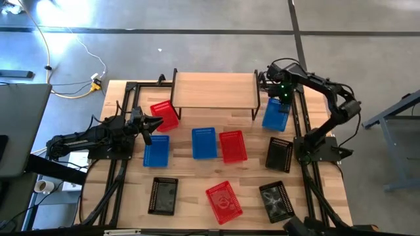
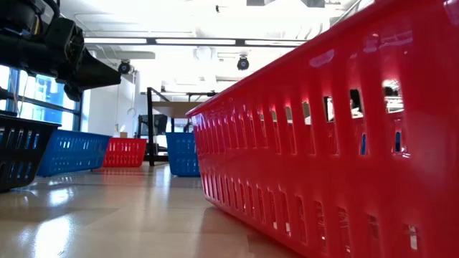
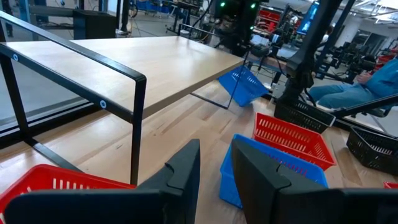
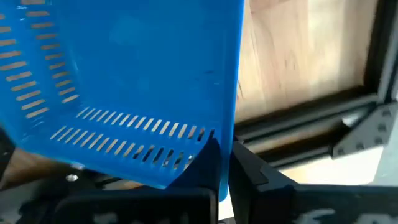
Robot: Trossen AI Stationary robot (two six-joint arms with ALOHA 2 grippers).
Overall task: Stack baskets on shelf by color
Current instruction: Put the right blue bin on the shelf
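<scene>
While the right gripper (image 1: 281, 97) is pinching the wall of a blue basket (image 1: 275, 114) at the far right of the worktop (image 1: 190, 190), just off the right end of the shelf (image 1: 214, 88), that basket is hanging tilted, its rim (image 4: 224, 155) caught between the closed-down fingers. Over on the left, the left gripper (image 1: 152, 124) is hovering with its fingers narrowly parted and holding nothing, sitting between a red basket (image 1: 164, 115) just by the shelf's left legs and a second blue basket (image 1: 156, 150) nearer to me. From the left wrist view the shelf top (image 3: 124, 56) is lying bare, pale wood on thin black legs. A third blue basket (image 1: 204, 143) and another red basket (image 1: 232, 145) are resting side by side in the middle of the worktop, close to touching. A black basket (image 1: 279, 155) is sitting to their right, apart from them. Along the near edge, a second black basket (image 1: 163, 195), a third red basket (image 1: 224, 200) and a third black basket (image 1: 277, 200) are lying well apart, the last two turned askew. A seated person's legs (image 3: 348, 93) are showing in the room beyond.
</scene>
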